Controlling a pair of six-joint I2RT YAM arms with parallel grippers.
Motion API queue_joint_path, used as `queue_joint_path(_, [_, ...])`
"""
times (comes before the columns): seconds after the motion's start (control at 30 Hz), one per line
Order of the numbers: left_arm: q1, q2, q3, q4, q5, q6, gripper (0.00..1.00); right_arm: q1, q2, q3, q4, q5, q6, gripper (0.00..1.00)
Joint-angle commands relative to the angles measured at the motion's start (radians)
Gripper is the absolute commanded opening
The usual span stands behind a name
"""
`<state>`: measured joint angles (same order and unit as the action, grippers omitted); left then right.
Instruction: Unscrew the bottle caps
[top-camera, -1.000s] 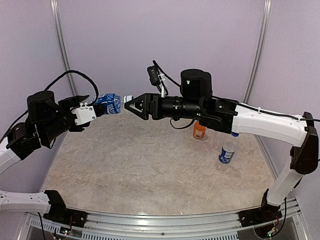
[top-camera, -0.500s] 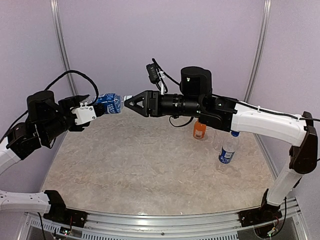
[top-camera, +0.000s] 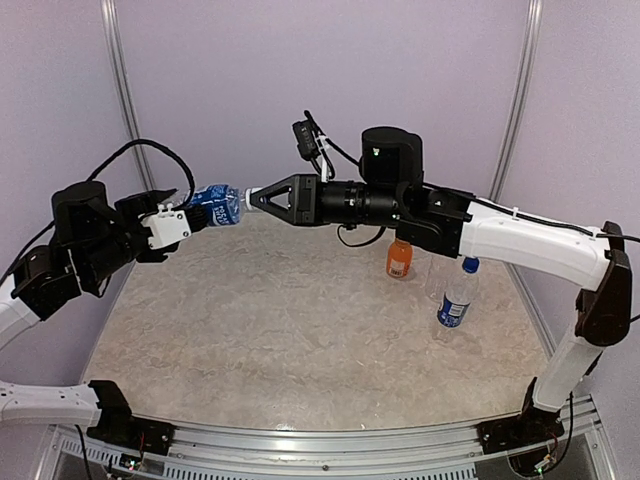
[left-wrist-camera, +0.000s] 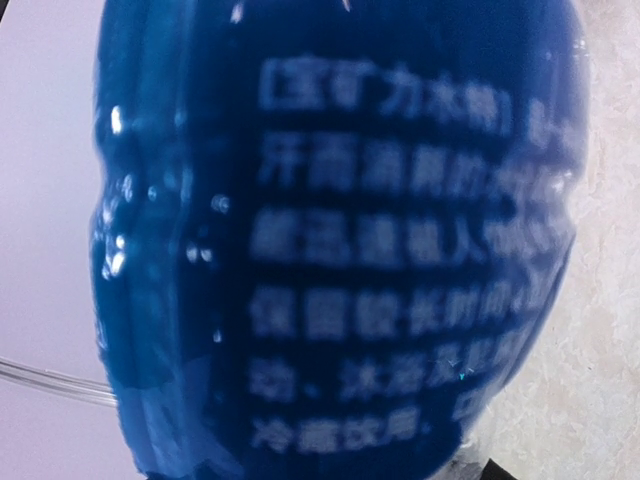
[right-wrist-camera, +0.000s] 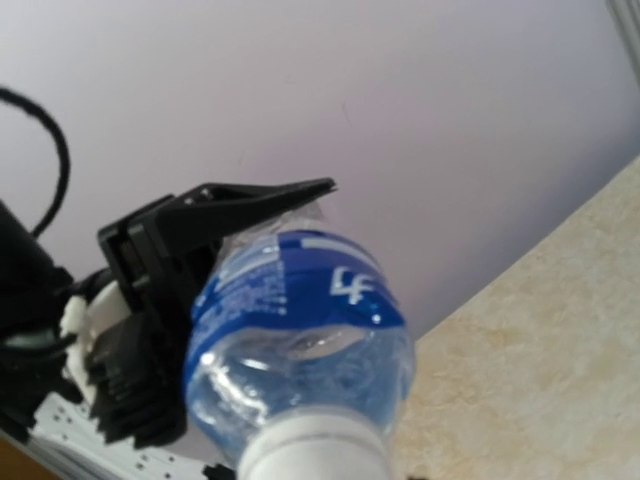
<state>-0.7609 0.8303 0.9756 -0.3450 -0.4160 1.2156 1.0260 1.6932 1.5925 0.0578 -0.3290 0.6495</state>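
Top external view: a small clear bottle is held in the air above the far left part of the surface, lying nearly level with its neck pointed to the right. Its body is wrapped in a blue label with white print, and its white cap is seated on the neck. The left fingers are clamped on the bottle's base end. The right fingers are brought in from the right so that their tips sit at the cap; whether the cap is actually pinched cannot be told. Three more bottles are left standing upright on the surface under the right arm: a short orange bottle, and near it a clear unlabelled bottle and a clear bottle with a blue label and blue cap. In the left wrist view, almost the whole frame is filled by the held bottle's blue label, on which blurred rows of white characters are printed. In the right wrist view, the same bottle is seen cap-first, clear plastic showing below the label band, the white cap cut off by the bottom edge, and one black left finger pressed along the bottle's upper side.
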Motion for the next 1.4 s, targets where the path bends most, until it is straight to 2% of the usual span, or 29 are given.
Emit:
queue_joint_path(0.0, [-0.009,-0.015,-0.005,-0.01,0.023,0.001,0.34,-0.007,0.025,0.044,-0.019,-0.028,-0.032,0.01])
queue_joint_path(0.1, [-0.011,-0.025,0.023,-0.089,0.058,-0.05,0.34,-0.005,0.032,0.057,-0.034,-0.095,-0.085,0.0])
queue_joint_path(0.17, [-0.011,-0.025,0.101,-0.234,0.125,-0.15,0.34,0.012,0.027,0.074,-0.088,-0.118,-0.205,0.0])
queue_joint_path(0.2, [-0.011,-0.026,0.136,-0.32,0.173,-0.203,0.34,0.046,0.02,0.089,-0.15,-0.089,-0.32,0.0])
queue_joint_path(0.27, [-0.011,-0.029,0.2,-0.475,0.306,-0.287,0.34,0.139,-0.007,0.098,-0.279,0.033,-0.629,0.0])
queue_joint_path(0.3, [-0.011,-0.032,0.219,-0.537,0.352,-0.304,0.34,0.192,-0.027,0.075,-0.317,0.103,-0.847,0.0])
queue_joint_path(0.37, [-0.01,-0.039,0.247,-0.663,0.449,-0.315,0.34,0.282,-0.062,0.011,-0.342,0.242,-1.091,0.0])
queue_joint_path(0.53, [-0.011,-0.023,0.282,-0.889,0.574,-0.344,0.33,0.389,-0.098,-0.057,-0.355,0.501,-1.402,0.0])
queue_joint_path(0.7, [-0.011,-0.011,0.281,-0.97,0.611,-0.349,0.31,0.494,-0.087,-0.124,-0.233,0.855,-1.756,0.0])
queue_joint_path(0.8, [-0.011,-0.013,0.274,-0.968,0.608,-0.34,0.31,0.537,-0.086,-0.25,0.027,1.044,-2.087,0.0])
queue_joint_path(0.87, [-0.011,-0.013,0.265,-0.965,0.602,-0.337,0.31,0.551,-0.087,-0.3,0.159,1.059,-2.253,0.0])
queue_joint_path(1.17, [-0.01,-0.029,0.242,-0.922,0.57,-0.338,0.31,0.565,-0.074,-0.27,0.148,0.965,-2.147,0.0])
queue_joint_path(1.23, [-0.011,-0.031,0.244,-0.91,0.564,-0.338,0.31,0.565,-0.072,-0.266,0.149,0.964,-2.111,0.14])
queue_joint_path(1.27, [-0.011,-0.032,0.245,-0.908,0.563,-0.338,0.31,0.565,-0.073,-0.264,0.147,0.963,-2.096,0.18])
queue_joint_path(1.37, [-0.011,-0.034,0.25,-0.904,0.563,-0.338,0.31,0.565,-0.082,-0.265,0.135,0.942,-2.069,0.13])
